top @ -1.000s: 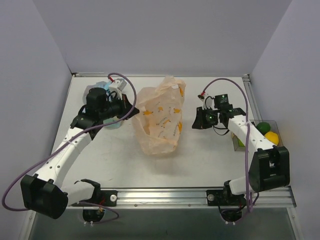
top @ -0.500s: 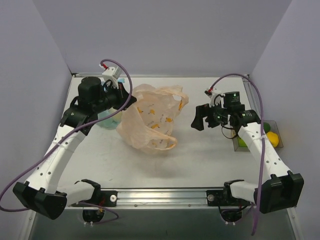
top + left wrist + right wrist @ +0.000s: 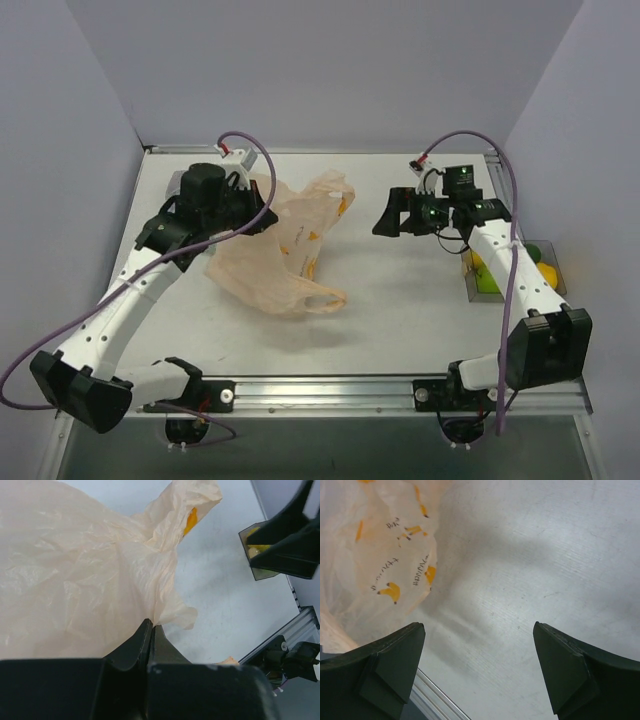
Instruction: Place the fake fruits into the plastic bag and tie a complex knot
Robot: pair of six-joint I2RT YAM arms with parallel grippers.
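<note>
- The left gripper [image 3: 151,625] is pressed together on a fold of the peach-orange bag [image 3: 270,265], pinching the thin film between its fingers.
- It holds that part of the bag up off the table [image 3: 400,310]. The rest sags down and spreads out to the near side.
- One loop handle [image 3: 325,298] sticks out loose in the air at the bag's near edge.
- The right gripper [image 3: 478,626] is spread wide and holds nothing. It hangs over bare table just to the right of the bag, with its fingers pointing toward it.
- The fruits [image 3: 545,272] are not in the bag. Yellow and green ones sit in a small clear box [image 3: 262,570] at the far right edge of the table, well apart from the bag and partly hidden by the right arm.
- The bag looks limp and empty. Only its printed orange marks show through the film, and there is no rounded bulge.
- No knot shows anywhere on the bag, and the handles are not gathered.
- My reading is that the task is at its very start. The bag is being lifted, probably to open its mouth.
- Everything else is left to do: each fruit must be picked from the box and dropped in, then the handles gathered, twisted and tied.
</note>
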